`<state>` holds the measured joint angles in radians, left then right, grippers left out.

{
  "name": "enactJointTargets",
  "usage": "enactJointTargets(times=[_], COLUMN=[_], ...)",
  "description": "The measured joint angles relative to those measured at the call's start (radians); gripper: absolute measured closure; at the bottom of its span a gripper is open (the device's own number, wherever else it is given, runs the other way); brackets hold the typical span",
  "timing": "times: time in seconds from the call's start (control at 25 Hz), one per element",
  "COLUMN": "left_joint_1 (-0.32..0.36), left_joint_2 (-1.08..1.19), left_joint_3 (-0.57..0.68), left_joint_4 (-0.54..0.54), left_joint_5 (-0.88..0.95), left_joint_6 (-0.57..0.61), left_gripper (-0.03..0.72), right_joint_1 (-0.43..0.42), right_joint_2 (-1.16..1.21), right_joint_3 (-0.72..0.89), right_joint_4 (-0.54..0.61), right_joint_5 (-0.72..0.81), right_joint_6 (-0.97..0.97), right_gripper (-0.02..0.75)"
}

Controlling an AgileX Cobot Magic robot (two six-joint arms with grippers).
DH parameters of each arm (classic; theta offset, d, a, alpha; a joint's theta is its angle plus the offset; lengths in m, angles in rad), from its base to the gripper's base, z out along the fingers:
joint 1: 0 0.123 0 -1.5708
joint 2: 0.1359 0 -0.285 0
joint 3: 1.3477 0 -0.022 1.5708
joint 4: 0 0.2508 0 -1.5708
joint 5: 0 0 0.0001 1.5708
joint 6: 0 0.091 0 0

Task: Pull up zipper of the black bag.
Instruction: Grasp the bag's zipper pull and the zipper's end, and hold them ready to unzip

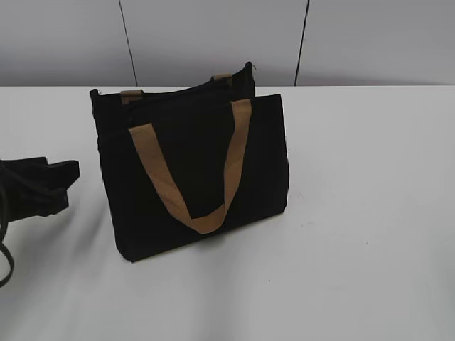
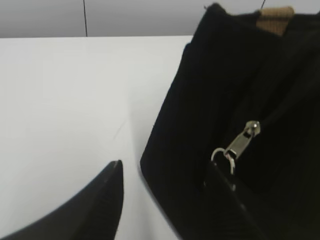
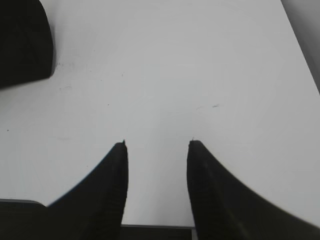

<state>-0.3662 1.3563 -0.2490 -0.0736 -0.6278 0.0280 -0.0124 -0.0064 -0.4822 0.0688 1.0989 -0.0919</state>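
Observation:
The black bag [image 1: 192,170] stands upright mid-table with tan strap handles [image 1: 202,220]. Its zipper's silver pull tab [image 2: 242,139] and ring [image 2: 222,156] hang on the bag's end face [image 2: 200,110] in the left wrist view. The pull does not show in the exterior view. My left gripper [image 2: 165,165] is open beside that end of the bag. One finger tip lies just below the ring, the other over bare table; whether it touches I cannot tell. It shows at the left edge of the exterior view [image 1: 50,181]. My right gripper [image 3: 158,142] is open and empty over the table.
The white table [image 1: 355,213] carries only the bag. A grey panelled wall [image 1: 213,35] stands behind the table's far edge. A corner of the bag [image 3: 22,45] shows at the upper left of the right wrist view.

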Motion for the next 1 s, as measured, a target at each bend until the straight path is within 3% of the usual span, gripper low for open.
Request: enactJointTargets(times=[0.4,1.0], left_joint_1=[0.0,0.013], left_joint_2=[0.295,0.511], left_joint_3=[0.0,-0.018], left_joint_4=[0.211,0.252], left_joint_5=[-0.247,-0.535], left_joint_6=[-0.089,-0.092], left_gripper=[0.287,0.287], right_joint_1=[0.0,0.0], right_joint_2=[0.0,0.0], right_joint_3=[0.0,0.0], right_joint_4=[0.0,0.0], right_joint_5=[0.0,0.0], right_joint_6=[0.0,0.0], right_gripper=[0.426,0.428])
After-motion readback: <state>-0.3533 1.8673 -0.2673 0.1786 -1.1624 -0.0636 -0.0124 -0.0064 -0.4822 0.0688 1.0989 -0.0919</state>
